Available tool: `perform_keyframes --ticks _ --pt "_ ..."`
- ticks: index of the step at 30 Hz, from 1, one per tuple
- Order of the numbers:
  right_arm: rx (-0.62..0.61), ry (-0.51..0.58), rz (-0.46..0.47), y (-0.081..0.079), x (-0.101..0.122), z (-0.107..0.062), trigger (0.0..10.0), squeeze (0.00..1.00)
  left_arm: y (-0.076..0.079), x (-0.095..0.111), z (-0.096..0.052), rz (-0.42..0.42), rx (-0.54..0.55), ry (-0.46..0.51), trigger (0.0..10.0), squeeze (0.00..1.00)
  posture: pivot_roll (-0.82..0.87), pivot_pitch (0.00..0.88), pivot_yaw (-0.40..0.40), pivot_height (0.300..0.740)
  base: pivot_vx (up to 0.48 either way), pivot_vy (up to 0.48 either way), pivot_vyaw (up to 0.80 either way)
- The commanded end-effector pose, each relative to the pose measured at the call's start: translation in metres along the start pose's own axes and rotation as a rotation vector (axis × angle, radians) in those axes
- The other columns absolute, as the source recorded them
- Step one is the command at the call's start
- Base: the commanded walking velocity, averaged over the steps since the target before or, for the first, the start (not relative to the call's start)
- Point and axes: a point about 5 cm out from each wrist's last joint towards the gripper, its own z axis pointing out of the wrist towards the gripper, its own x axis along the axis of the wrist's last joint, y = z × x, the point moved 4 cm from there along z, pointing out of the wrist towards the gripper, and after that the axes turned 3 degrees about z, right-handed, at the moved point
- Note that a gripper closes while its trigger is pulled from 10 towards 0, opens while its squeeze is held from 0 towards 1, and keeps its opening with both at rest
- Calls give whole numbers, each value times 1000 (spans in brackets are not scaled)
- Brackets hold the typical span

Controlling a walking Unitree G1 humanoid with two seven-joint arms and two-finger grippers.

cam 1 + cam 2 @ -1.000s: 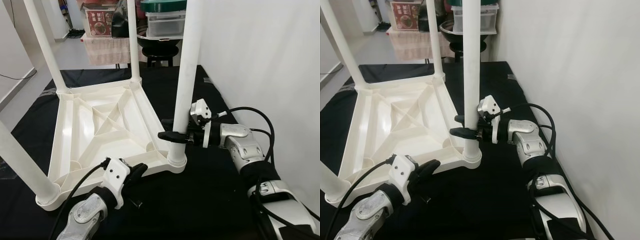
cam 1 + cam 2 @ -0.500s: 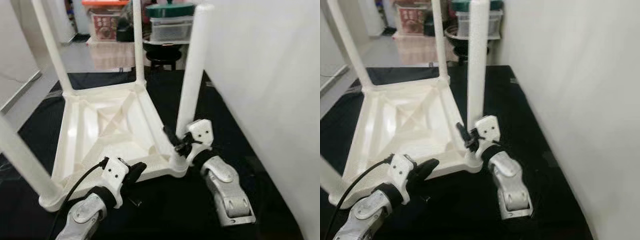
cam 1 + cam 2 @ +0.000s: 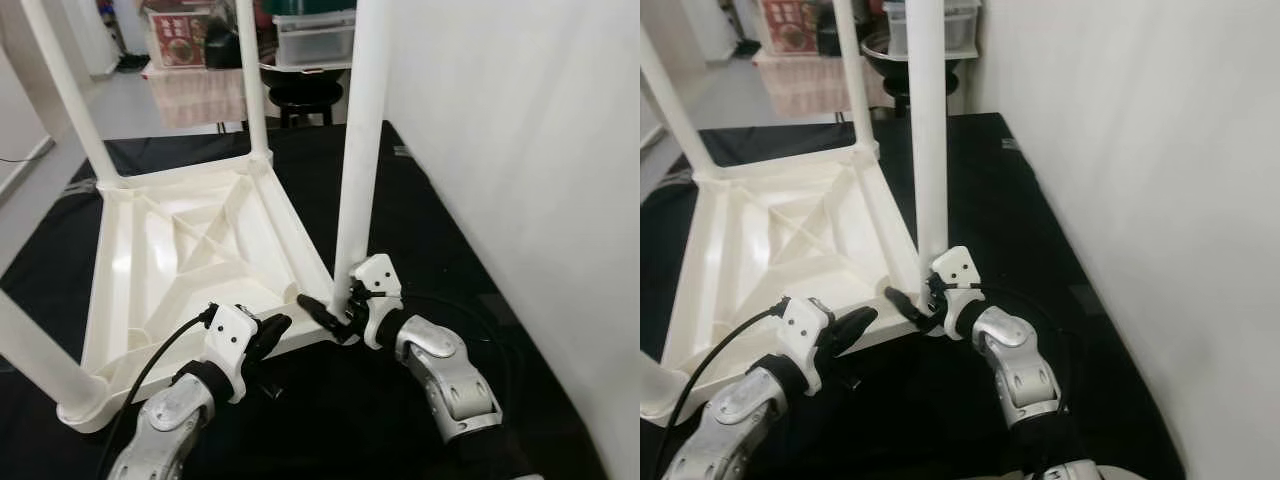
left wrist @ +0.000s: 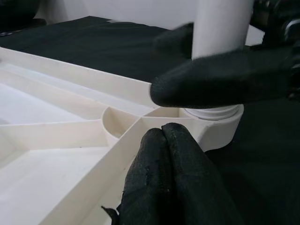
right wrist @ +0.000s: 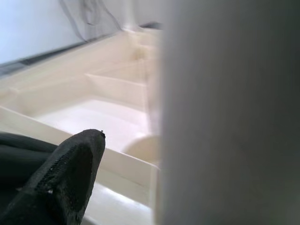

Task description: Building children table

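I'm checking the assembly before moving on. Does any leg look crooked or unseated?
Nothing stands out. The upside-down white table has its legs standing in the corner sockets; the leg by the right gripper looks upright and seated. The left gripper rests on the table's edge.

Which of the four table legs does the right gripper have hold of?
The near-right leg, in the corner nearest the white wall. The right gripper clasps it just above its socket; the other three stand untouched.

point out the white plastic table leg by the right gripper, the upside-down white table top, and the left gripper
white plastic table leg point(image 3: 358, 150), left eye view, mid shaft
upside-down white plastic table top point(image 3: 190, 245), left eye view, ribbed underside
left gripper point(image 3: 272, 327), left eye view, its fingertips at the table top's near edge
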Motion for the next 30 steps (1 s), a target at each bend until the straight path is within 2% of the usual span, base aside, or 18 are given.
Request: perform_keyframes --ticks 1,3,4,5,6,7,8,9,11,13,15,16,17,18,26,27,29,30 --pt "258 54 -66 -22 23 10 10000 608 4 -4 0 3 -8 -14 10000 0 -51 53 -26 740 0 0 0" --pt "258 54 -66 -22 23 10 10000 608 4 -4 0 3 -8 -14 10000 0 -51 53 -26 740 0 0 0" --pt "332 55 -80 -23 26 9 10000 608 4 -4 0 3 -8 -14 10000 0 -51 53 -26 740 0 0 0" --pt "332 55 -80 -23 26 9 10000 608 4 -4 0 3 -8 -14 10000 0 -51 53 -26 740 0 0 0" --pt "395 49 -97 -21 28 7 10000 0 5 -4 -1 3 -7 -14 10000 0 -44 53 -28 740 0 0 0" --pt "438 26 -98 -11 30 7 10000 0 7 -4 -2 2 -6 -13 10000 0 -38 55 -35 740 0 0 0" --pt "438 26 -98 -11 30 7 10000 0 7 -4 -2 2 -6 -13 10000 0 -38 55 -35 740 0 0 0" --pt "461 11 -94 -4 32 7 10000 0 8 -4 -2 2 -6 -12 10000 0 -37 56 -36 740 0 0 0" --pt "461 11 -94 -4 32 7 10000 0 8 -4 -2 2 -6 -12 10000 0 -37 56 -36 740 0 0 0" --pt "477 -13 -72 12 37 9 10000 0 10 -4 -5 6 -6 -12 10000 0 -21 62 -42 740 0 0 0" --pt "477 -26 -59 17 38 11 10000 0 12 -4 -7 11 -4 -14 10000 0 -16 64 -43 740 0 0 0" --pt "480 -36 -50 21 39 12 4824 0 14 -3 -10 15 -3 -15 10000 0 -13 68 -42 740 0 0 0" --pt "480 -36 -50 21 39 12 4824 0 14 -3 -10 15 -3 -15 10000 0 -13 68 -42 740 0 0 0" --pt "478 -46 -46 23 39 13 0 0 15 -3 -13 11 -4 -17 10000 0 -13 68 -42 740 0 0 0" --pt "490 -83 -44 29 30 8 0 0 23 -1 -23 -4 -13 -21 10000 0 -9 75 -37 740 0 0 0" --pt "453 -103 -53 38 20 -2 0 0 25 0 -30 -4 9 -34 10000 0 -11 83 -35 740 0 0 0" --pt "453 -103 -53 38 20 -2 0 0 25 0 -30 -4 9 -34 10000 0 -11 83 -35 740 0 0 0" --pt "390 -112 -73 45 14 -8 0 0 24 0 -33 3 31 -41 10000 0 -17 95 -35 740 0 0 0"
